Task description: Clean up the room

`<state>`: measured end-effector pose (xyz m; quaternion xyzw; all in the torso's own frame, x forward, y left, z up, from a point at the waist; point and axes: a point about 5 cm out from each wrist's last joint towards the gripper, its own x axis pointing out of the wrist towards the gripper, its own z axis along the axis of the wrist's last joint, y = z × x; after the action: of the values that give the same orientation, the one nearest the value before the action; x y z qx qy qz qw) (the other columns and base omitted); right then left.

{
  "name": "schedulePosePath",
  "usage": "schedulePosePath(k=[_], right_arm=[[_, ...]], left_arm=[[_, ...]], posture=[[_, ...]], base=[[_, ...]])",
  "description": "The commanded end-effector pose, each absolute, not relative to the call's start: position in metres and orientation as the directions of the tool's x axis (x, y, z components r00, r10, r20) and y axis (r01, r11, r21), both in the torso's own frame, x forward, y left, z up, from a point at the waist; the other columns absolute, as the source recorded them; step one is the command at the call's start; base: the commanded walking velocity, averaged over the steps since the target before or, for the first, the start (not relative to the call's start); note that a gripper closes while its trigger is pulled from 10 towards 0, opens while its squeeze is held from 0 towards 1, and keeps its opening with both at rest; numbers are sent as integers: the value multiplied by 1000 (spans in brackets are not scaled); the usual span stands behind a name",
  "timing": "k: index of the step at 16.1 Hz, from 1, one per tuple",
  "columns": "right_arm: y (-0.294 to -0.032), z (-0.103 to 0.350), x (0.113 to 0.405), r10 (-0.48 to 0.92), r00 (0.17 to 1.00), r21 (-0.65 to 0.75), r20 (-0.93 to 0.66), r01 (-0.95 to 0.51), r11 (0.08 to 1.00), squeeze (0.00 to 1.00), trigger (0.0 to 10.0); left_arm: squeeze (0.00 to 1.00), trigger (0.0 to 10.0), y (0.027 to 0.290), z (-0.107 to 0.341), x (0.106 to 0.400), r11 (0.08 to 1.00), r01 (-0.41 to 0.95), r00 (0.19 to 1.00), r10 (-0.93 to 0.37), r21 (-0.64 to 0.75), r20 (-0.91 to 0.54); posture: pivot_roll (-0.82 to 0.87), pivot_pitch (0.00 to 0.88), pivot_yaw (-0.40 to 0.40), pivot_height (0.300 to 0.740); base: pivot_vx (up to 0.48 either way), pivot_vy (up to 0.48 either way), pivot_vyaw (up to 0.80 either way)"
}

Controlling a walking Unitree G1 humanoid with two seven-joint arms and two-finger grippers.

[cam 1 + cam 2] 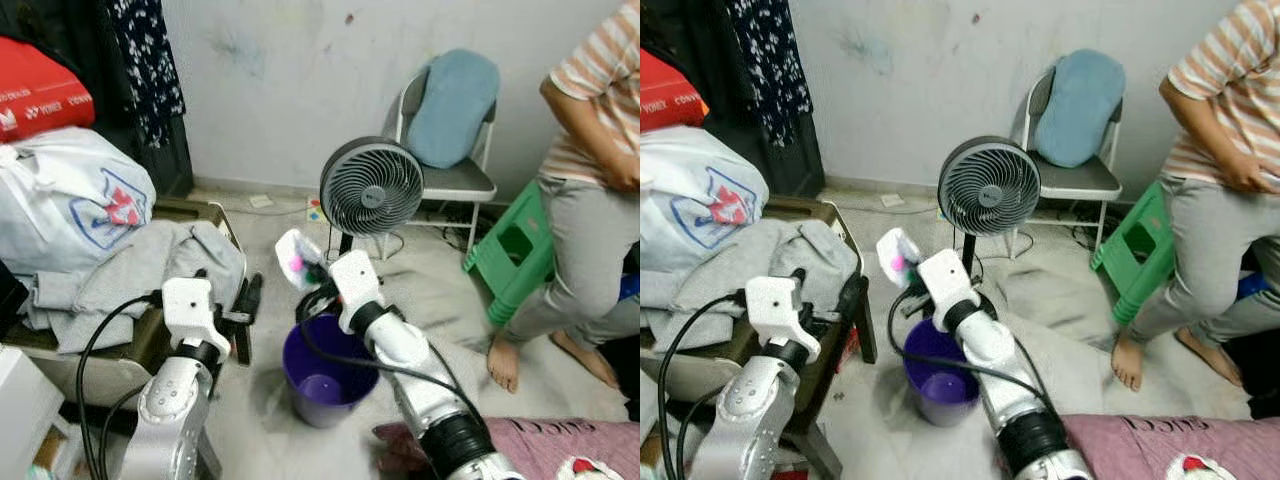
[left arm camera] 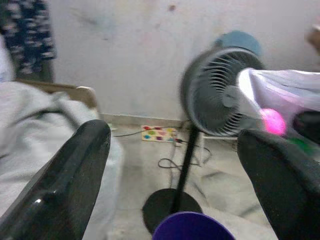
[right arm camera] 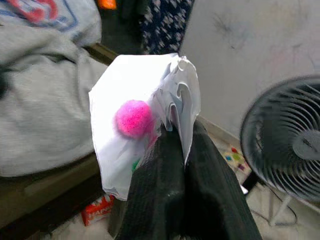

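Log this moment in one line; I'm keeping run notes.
right gripper: shut on white bag, above purple bucket | left gripper: open, idle | fan behind

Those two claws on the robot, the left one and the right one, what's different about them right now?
The right gripper is shut on a white plastic packet with a pink pompom, while the left gripper is open with nothing between its fingers. The right gripper is raised above the purple bucket; the left gripper sits beside the grey clothes, to the bucket's left. Both have two long black fingers on a silver arm.
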<state>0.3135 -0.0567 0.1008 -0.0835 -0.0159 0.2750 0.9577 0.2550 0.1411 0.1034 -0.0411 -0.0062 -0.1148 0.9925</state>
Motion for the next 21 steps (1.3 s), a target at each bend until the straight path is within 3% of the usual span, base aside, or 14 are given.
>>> schedulePosePath(k=[1, 4, 6, 9, 18, 21], right_arm=[[-74, 103, 315, 474, 880, -156, -19, -471, 868, 0, 10000], [-110, 96, 303, 341, 938, -138, -60, -347, 928, 0, 10000], [-138, 89, 290, 181, 977, -103, -109, -193, 976, 0, 10000], [-166, 84, 268, 46, 988, -99, -146, -61, 993, 0, 10000], [-168, 88, 261, 16, 988, -123, -156, -36, 992, 0, 10000], [-164, 90, 265, 30, 987, -120, -155, -49, 992, 0, 10000]], left_arm=[[0, 10000, 134, 105, 247, 946, 318, 948, -317, -61, 19], [0, 10000, 137, 109, 230, 919, 393, 919, -394, 12, 11], [0, 10000, 152, 112, 232, 946, 309, 950, -312, 100, 14], [0, 10000, 167, 113, 234, 970, 217, 975, -221, 113, 24], [0, 10000, 160, 103, 222, 982, 175, 984, -174, 65, -19], [0, 10000, 156, 103, 222, 982, 184, 983, -183, 44, -20]], posture=[[48, 0, -69, 740], [49, 0, -84, 740], [51, 0, -93, 740], [25, 0, -80, 740], [-2, 0, -39, 740], [7, 0, -48, 740]], base=[[0, 0, 0], [0, 0, 0], [0, 0, 0], [0, 0, 0], [0, 0, 0], [0, 0, 800]])
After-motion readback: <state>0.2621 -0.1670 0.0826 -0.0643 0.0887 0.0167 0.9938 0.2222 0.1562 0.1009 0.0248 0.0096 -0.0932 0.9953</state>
